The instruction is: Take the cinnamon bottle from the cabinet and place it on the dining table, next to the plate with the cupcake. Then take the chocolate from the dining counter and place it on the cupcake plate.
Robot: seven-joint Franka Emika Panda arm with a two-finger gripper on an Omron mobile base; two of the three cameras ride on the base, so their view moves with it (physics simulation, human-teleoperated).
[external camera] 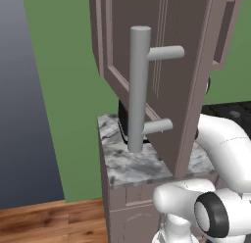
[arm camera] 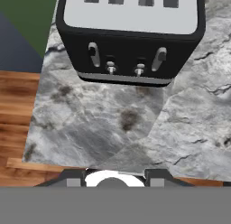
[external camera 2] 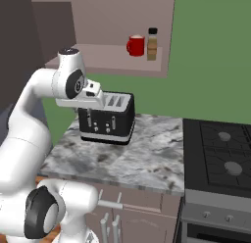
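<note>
The cinnamon bottle, amber-brown with a black cap, stands upright on the shelf of the open cabinet, right of a red mug. The cabinet's panelled door is swung wide, its grey bar handle facing the left base camera. My gripper hangs well below and left of the bottle, in front of a black toaster, pointing down at the marble worktop. In the hand view the gripper is open, its tips wide apart and holding nothing. The dining table, plate, cupcake and chocolate are out of view.
A black four-slot toaster sits on the narrow marble worktop under the cabinet. A black stove adjoins the worktop on the right. Wooden floor lies to the left, with a green wall behind.
</note>
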